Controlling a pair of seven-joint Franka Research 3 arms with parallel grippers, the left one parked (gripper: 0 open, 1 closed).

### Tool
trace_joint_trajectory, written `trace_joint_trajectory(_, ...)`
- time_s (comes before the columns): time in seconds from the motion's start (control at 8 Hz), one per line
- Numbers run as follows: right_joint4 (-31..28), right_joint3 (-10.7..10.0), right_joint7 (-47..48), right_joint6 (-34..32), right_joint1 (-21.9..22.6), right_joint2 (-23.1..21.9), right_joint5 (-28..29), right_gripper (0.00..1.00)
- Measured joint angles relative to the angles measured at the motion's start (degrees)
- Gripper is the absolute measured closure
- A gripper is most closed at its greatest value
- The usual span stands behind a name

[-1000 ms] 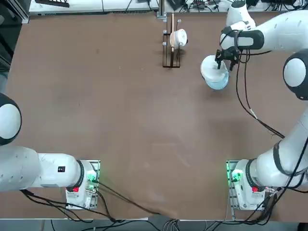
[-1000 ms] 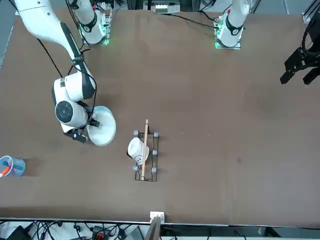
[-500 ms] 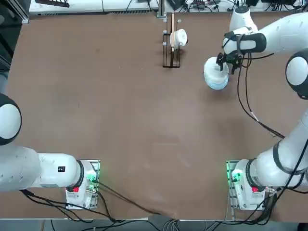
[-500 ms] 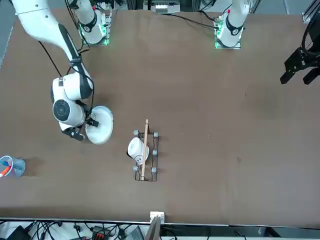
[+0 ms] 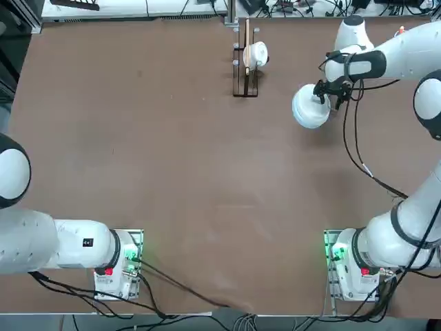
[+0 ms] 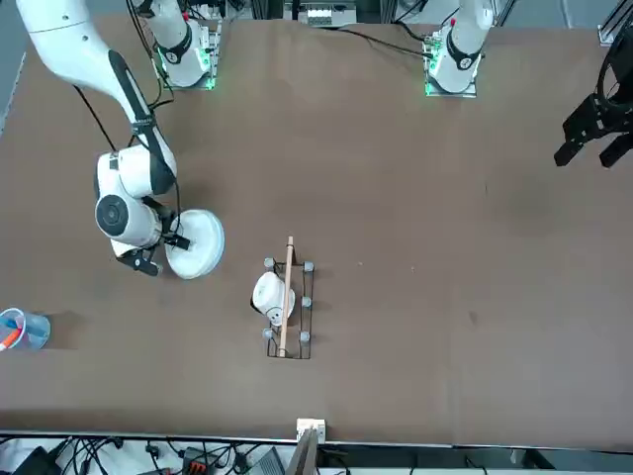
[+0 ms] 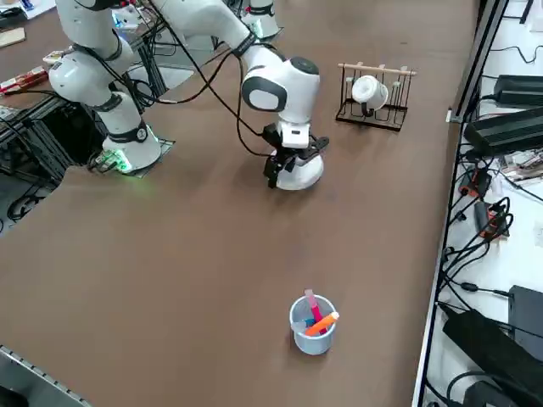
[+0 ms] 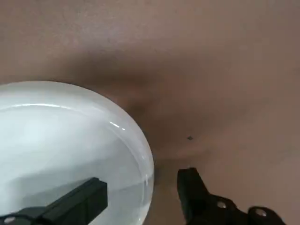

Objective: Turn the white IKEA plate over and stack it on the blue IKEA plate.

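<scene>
- The right gripper point(image 5: 326, 92) sits low at the far right of the table point(image 5: 172, 172), its fingers parted and straddling the rim of the white plate point(image 5: 308, 107), one finger over the plate and one outside it.
- In the wrist view, the two fingers point(image 8: 75, 201) stand clearly apart with the plate's edge between them; they appear not to clamp it, though contact cannot be ruled out.
- The plate lies just left of the gripper in the top view, toward the rack point(image 5: 245, 62) holding a white cup point(image 5: 257, 54).
- The blue plate barely shows; judging by the stacked look in the side view, it lies directly beneath the white plate point(image 7: 301, 174).
- The side and front views show a blue cup point(image 7: 312, 324) of pens, well apart.
- Likely next: the gripper stays open astride the rim.
</scene>
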Motion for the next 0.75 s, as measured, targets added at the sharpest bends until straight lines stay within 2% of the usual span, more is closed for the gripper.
trace_joint_trajectory(0.75, 0.0, 1.0, 2.0, 0.3, 1.7, 0.0, 0.1, 0.00)
